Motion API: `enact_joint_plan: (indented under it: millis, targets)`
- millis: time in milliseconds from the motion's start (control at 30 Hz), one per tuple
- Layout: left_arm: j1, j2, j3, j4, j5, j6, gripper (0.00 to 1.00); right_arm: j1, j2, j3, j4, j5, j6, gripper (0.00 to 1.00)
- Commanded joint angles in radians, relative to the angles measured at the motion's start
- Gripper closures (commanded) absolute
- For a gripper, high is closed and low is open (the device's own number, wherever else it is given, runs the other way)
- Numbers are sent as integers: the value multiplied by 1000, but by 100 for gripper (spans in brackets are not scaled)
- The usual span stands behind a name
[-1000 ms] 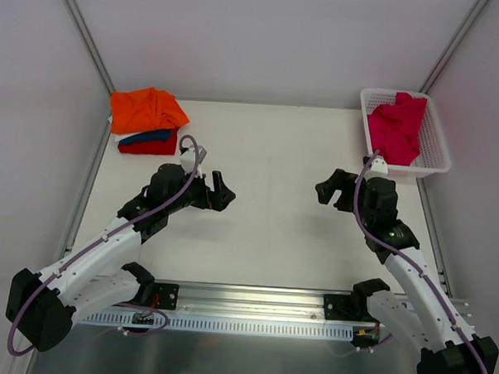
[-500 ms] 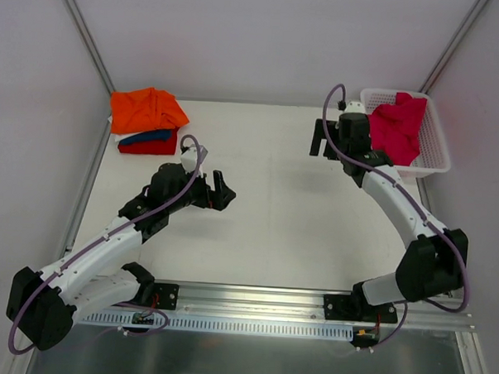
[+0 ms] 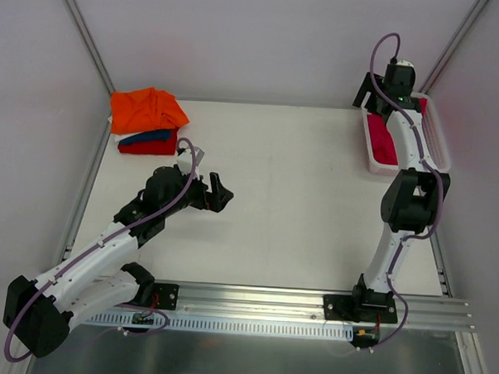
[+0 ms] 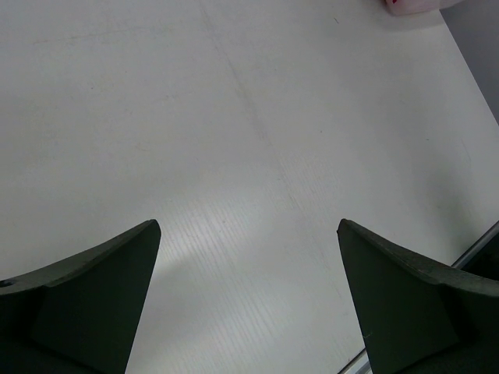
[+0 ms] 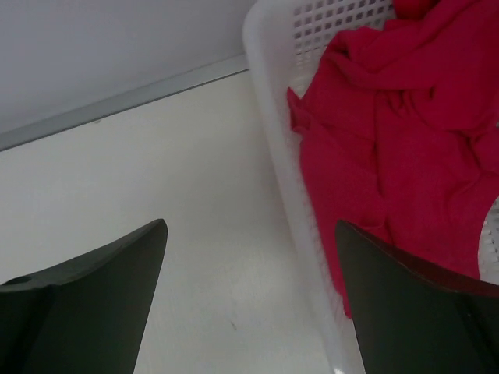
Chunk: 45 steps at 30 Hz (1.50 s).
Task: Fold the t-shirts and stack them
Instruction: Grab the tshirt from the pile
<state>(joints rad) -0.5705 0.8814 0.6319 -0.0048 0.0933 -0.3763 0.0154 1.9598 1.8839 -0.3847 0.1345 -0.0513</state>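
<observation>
White matte table top [image 3: 275,180] spans the workspace between grey walls; the central area is bare in the left wrist view.

Right arm [image 3: 402,206], white with black joints, is stretched to the far right corner and crosses over the basket in the top view. Left arm [image 3: 106,247] is bent over the left half of the table, wrist pointing towards the centre.

White plastic mesh basket [image 3: 440,150] sits at the far right corner. Inside it lies a crumpled magenta-pink cloth t-shirt [image 5: 390,156], unfolded and bunched against the near wall. Part of it is hidden under the right arm in the top view.

Stack of four folded shirts sits at the far left corner, against the left wall:
- orange folded t-shirt [image 3: 147,108] on top, loosely folded and wider than those below
- white folded t-shirt below the orange one
- dark blue folded t-shirt [image 3: 148,136] in the middle, only its edge showing
- red folded t-shirt [image 3: 148,147] at the bottom, touching the table

Stack and basket are well apart, at opposite far corners.

Right gripper [image 5: 248,230]: black fingers spread wide, nothing between them. It is positioned over the basket's left rim, table on one side and pink shirt on the other. No contact with cloth seen.

Left gripper [image 4: 249,234]: black fingers spread wide, holding nothing. It hovers above bare table, near the stack but clear of it.
</observation>
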Motion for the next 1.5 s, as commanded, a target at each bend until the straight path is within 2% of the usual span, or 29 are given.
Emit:
enact_joint_plan:
  millis: [0,200,367,400,533,1300,1433,1467]
  targets:
    - [-8,-21,-11,31,-15,20,1,-48,109,200,-137,-44,19,7]
    - [-8,-41,-31,31,-36,28,1,-89,226,310,-141,-18,-21,14]
    - [-9,-30,-35,29,-44,36,1,-130,277,296,-138,-18,-9,26]
    - [-8,-25,-35,31,-43,37,1,-134,281,279,-132,-18,-12,32]
    - [-8,-9,-35,31,-40,39,1,-149,283,236,-105,-12,-21,43]
    - [-8,1,-37,31,-40,30,1,-180,398,118,4,-122,-5,43]
    - [-8,1,-34,31,-41,31,1,-180,403,127,1,-167,-7,59]
    - [-8,1,-34,31,-41,31,1,-181,404,127,1,-165,-5,72]
